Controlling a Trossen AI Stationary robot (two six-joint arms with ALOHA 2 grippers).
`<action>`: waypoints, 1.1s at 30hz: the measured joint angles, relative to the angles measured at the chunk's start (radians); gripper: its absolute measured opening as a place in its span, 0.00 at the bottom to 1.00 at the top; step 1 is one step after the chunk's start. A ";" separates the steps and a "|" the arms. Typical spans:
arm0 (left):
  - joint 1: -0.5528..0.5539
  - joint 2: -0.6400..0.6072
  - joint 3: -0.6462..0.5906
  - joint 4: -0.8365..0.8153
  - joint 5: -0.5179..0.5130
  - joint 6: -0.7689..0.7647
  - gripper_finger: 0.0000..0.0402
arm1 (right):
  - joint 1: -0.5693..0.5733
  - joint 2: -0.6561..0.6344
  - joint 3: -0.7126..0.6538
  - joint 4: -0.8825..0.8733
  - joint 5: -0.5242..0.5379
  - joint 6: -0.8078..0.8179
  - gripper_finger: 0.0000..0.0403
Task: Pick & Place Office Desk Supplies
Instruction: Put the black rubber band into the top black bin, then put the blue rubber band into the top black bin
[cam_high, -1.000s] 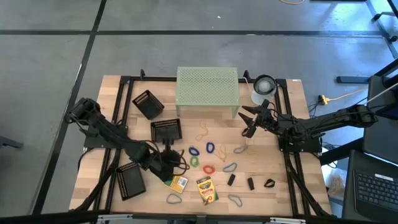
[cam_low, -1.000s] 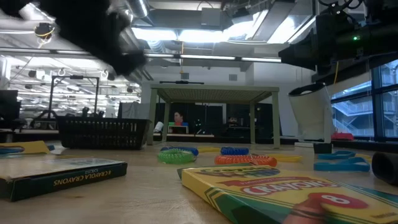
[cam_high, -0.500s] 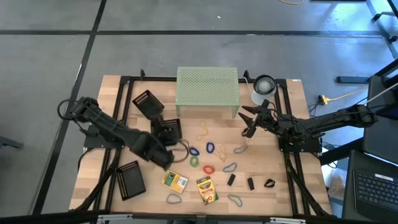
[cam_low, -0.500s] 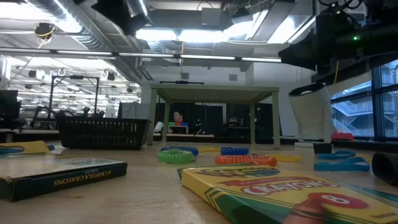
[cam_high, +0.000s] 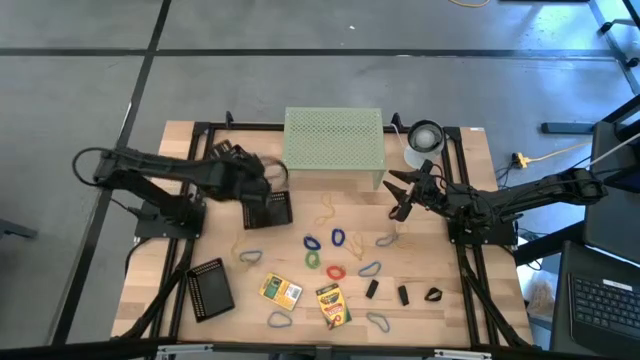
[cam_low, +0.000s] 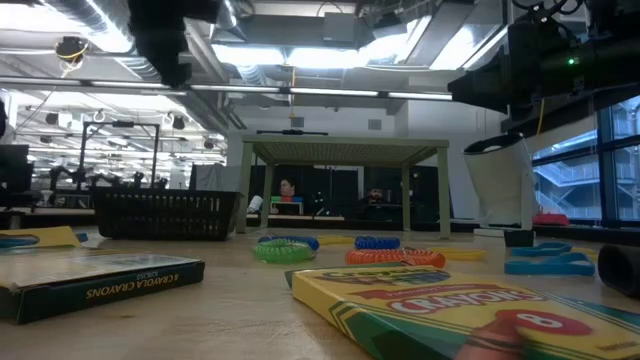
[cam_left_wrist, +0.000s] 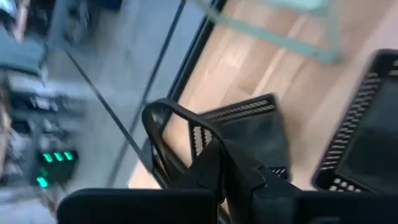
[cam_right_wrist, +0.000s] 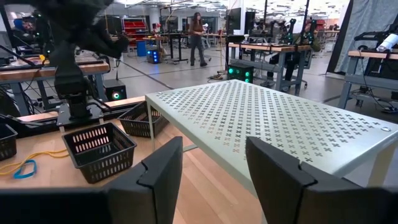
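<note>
My left gripper (cam_high: 270, 168) hangs over the far-left black mesh tray (cam_high: 232, 158), shut on a thin black band loop (cam_left_wrist: 163, 118). A second tray (cam_high: 267, 210) stands just nearer, and a third tray (cam_high: 210, 290) sits at the near left. Two crayon boxes (cam_high: 282, 291) (cam_high: 333, 305) lie flat near the front edge. Coloured band loops (cam_high: 335, 255) and small black clips (cam_high: 404, 295) lie scattered mid-table. My right gripper (cam_high: 405, 195) is open and level, by the right leg of the pale green riser (cam_high: 334, 140), holding nothing. My left gripper pinches the black loop between its two shut fingertips, at one spot on the band (cam_left_wrist: 202, 134). The fingers slant down from the table's left. The rest of the loop arcs out beyond the tips, lifted clear above the trays.
A white-grey cylinder (cam_high: 424, 140) stands at the far right beside the riser. Black frame rails (cam_high: 465, 250) run along both table sides. Bare wood shows between the trays and the band loops.
My left gripper has risen from beside the crayon box near the front and swung toward the far edge, to over the far-left tray, tipping as it went. It stayed shut, and the black loop went up with it, clear of the table.
</note>
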 joint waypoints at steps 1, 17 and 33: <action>0.034 -0.022 -0.017 0.021 0.022 0.013 0.01 | 0.000 0.000 0.000 0.000 0.000 0.000 0.45; 0.455 -0.178 -0.413 0.591 0.286 0.291 0.04 | 0.000 0.000 0.000 0.000 0.000 -0.001 0.45; 0.503 -0.177 -0.484 0.643 0.264 0.232 0.24 | 0.000 0.000 0.000 0.000 0.000 -0.001 0.45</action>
